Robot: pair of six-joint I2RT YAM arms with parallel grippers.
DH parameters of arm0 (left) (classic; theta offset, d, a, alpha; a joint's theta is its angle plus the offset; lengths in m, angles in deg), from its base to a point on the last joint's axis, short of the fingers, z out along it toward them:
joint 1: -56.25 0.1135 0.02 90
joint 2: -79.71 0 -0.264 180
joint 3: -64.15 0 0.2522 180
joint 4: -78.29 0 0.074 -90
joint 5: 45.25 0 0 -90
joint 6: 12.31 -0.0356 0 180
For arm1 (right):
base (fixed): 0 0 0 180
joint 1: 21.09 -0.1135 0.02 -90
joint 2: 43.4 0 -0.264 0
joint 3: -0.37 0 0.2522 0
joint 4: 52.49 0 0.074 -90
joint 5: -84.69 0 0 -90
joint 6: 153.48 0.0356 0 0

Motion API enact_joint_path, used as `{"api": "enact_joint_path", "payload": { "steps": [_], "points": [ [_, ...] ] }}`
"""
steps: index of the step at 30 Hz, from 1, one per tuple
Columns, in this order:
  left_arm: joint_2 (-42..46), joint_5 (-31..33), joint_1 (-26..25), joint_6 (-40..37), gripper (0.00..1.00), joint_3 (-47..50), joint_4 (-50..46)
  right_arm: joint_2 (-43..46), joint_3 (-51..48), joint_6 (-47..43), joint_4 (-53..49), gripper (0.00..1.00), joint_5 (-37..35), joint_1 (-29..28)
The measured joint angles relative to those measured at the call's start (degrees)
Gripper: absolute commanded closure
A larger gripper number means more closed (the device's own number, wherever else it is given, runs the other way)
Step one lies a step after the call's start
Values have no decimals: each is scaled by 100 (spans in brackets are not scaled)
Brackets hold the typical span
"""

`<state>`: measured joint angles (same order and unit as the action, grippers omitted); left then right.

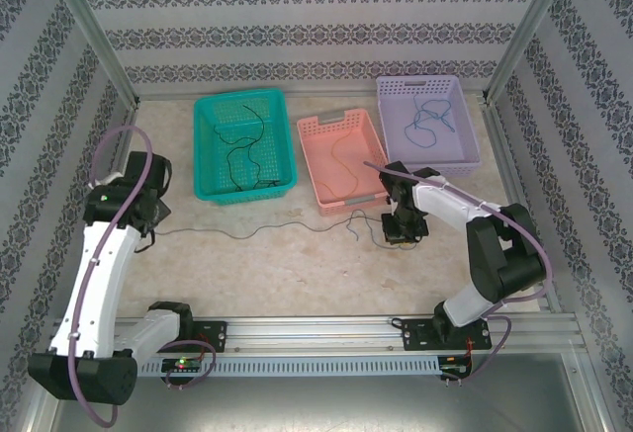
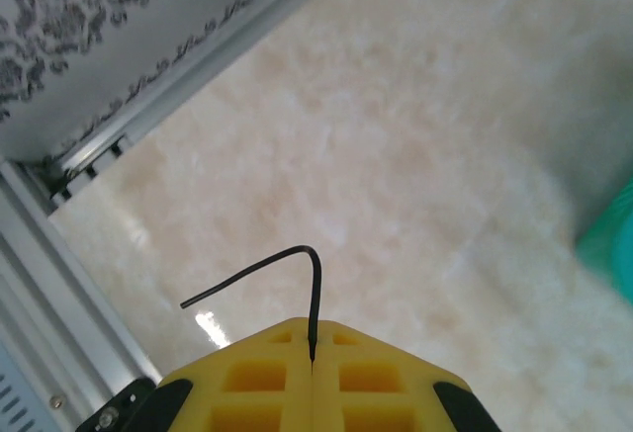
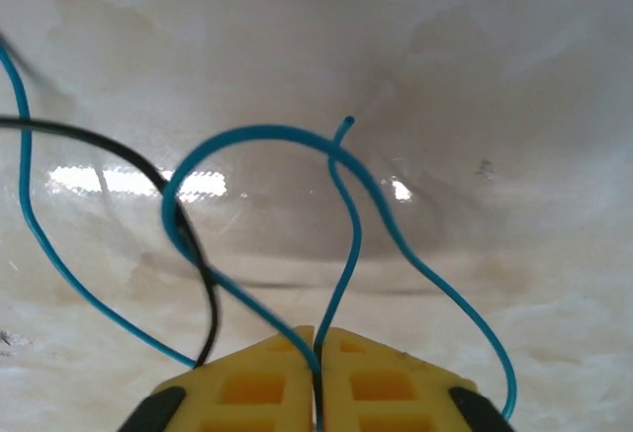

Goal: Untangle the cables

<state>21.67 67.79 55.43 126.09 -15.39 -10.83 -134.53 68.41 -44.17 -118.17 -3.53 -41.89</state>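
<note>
- The tangle sits on the cream marbled tabletop (image 1: 297, 284), just in front of the pink plastic mesh basket (image 1: 341, 205). There the thin black wire (image 2: 316, 294) crosses the thin blue wire (image 3: 257, 129).
- Long axis: in the top view one dark strand runs left to right across the table between the two grippers. The crossing is at its right-hand end, so the right arm is much the nearer. The left arm is well apart from it, at the far end of the strand.
- The blue wire rises from the right jaws, arches over in an open loop and comes back down with its cut tip pointing up. The black wire passes through the left side of that loop (over or under, I cannot tell from this angle).
- Left gripper (image 2: 313, 348): yellow jaws pressed together, clamped on the black wire, with a short bent tail sticking out beyond the tips.
- Right gripper (image 3: 318, 338): jaws almost together with only a hairline seam, and the blue wire runs straight into it. It looks pinched, though how firmly is unclear.
- Judgement: the next pull should draw blue out of the loop towards the right while the left gripper anchors black. A sideways tug along the strand risks tightening the crossing.
</note>
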Motion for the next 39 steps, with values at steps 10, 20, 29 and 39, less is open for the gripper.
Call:
{"api": "enact_joint_path", "payload": {
  "steps": [10,20,29,39],
  "points": [
    [-79,-363,503,-221,100,236,396,-44,17,26,50,100,118,531],
    [-184,94,852,-278,100,291,503,-52,57,50,243,100,63,1705],
    [-664,22,1145,-280,100,39,804,-15,118,37,345,100,173,2417],
    [-640,-1917,-695,352,100,708,1692,57,33,315,651,70,291,1113]
  ]
}}
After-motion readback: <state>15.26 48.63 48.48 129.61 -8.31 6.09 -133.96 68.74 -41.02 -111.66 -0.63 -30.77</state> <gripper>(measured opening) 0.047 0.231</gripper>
